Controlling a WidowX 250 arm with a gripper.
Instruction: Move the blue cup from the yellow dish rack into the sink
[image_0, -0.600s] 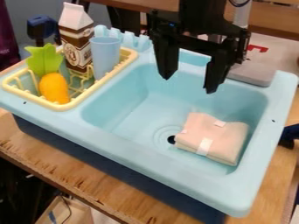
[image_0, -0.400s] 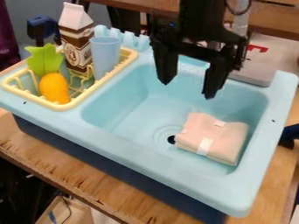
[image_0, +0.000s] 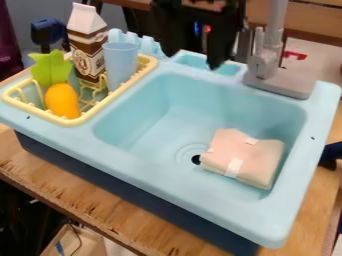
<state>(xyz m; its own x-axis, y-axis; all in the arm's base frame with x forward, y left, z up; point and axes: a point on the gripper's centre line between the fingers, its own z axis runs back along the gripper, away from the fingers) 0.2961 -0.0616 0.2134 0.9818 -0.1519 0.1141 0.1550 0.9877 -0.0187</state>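
Black metal pincer (image_0: 194, 59) hangs spread, top centre; folded pale-pink cloth (image_0: 250, 155) lies in light-blue plastic sink (image_0: 143, 160), lower right.

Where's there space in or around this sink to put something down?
Bare: the sink floor between the rack-side wall and folded cloth, plus the wooden table strip along the sink's front. Crowded: the yellow rack with carton, cup and orange toy; the back rim near gripper and faucet.
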